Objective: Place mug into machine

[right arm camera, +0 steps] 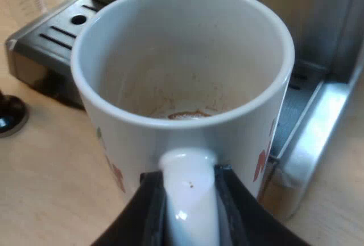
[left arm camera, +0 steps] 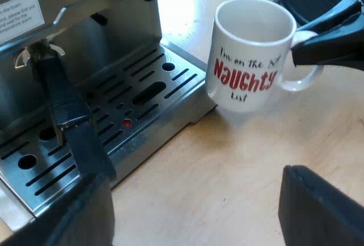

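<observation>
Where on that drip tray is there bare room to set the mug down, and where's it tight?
The drip tray is bare between the holder's dark handle and its edge nearest the mug, which the right gripper holds. It is crowded under that handle, which hangs over the grate. The table beside the mug is bare too.
</observation>
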Controlling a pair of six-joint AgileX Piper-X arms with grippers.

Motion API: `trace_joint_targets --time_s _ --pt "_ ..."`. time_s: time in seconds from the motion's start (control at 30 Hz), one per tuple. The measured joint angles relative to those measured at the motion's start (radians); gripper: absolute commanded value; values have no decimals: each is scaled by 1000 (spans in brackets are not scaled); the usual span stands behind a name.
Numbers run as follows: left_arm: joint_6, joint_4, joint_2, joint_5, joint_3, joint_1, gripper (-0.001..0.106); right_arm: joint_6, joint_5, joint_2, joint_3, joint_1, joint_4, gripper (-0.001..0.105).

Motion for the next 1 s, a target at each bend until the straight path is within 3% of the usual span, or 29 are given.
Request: trace_joint_targets --time_s 0.2,0.33,0.7,1.0 --pt "0 0 0 0 0 0 63 4 120 5 0 153 3 0" --pt "0 0 0 0 0 0 63 5 147 29 0 195 -8 0" --pt "0 0 0 0 0 0 63 100 222 342 0 287 -332 0" --pt "0 0 0 0 0 0 63 102 308 538 -69 328 -470 0"
